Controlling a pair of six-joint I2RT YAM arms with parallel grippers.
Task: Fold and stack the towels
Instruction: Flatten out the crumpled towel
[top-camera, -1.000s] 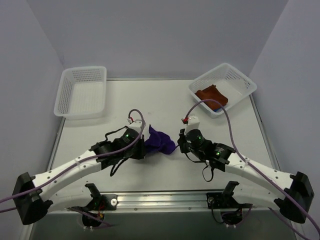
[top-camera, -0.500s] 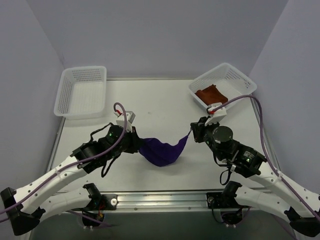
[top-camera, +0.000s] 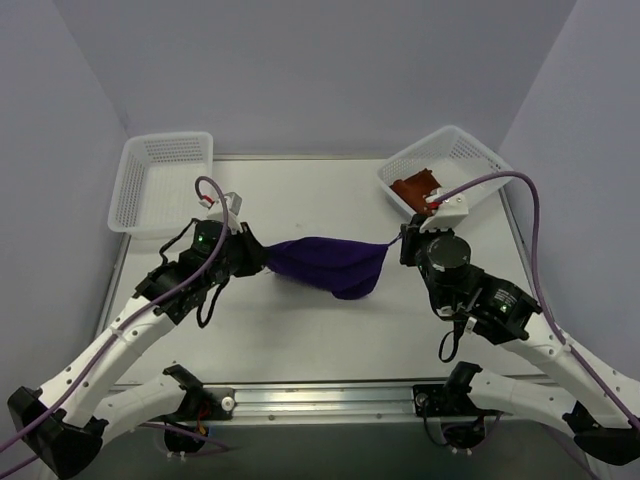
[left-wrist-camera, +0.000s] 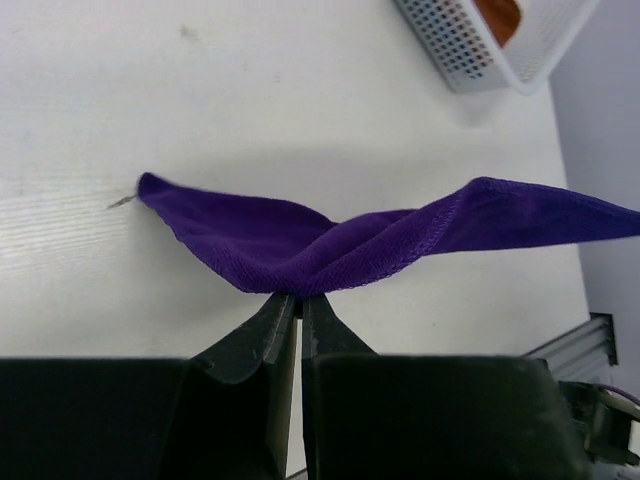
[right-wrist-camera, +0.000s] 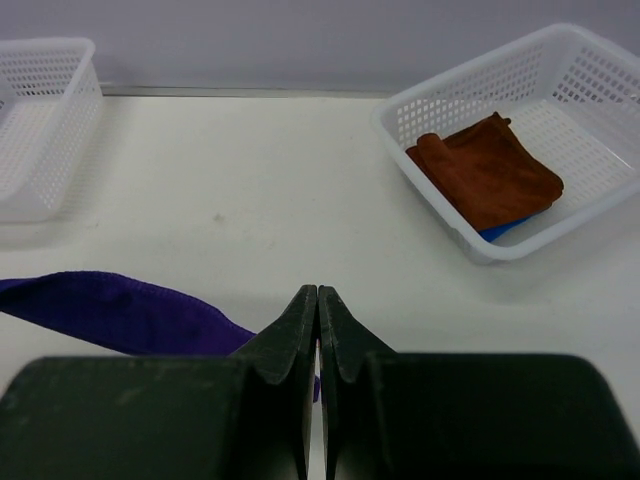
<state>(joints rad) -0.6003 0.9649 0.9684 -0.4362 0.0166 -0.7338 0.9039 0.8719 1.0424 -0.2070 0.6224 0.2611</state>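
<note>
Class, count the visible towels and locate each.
3: purple towel stretched between left claw and right claw; rust-brown towel in the right basket; blue towel peeking beneath it. Others may be hidden.

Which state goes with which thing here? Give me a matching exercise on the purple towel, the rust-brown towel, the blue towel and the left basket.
Things:
1. purple towel
2. rust-brown towel
3. blue towel
4. left basket

States:
A. holds no towel
B. stretched between the left gripper and the right gripper
C. lies on top in the right basket
D. peeks out from under another towel

Pairs: 1-B, 2-C, 3-D, 4-A
</note>
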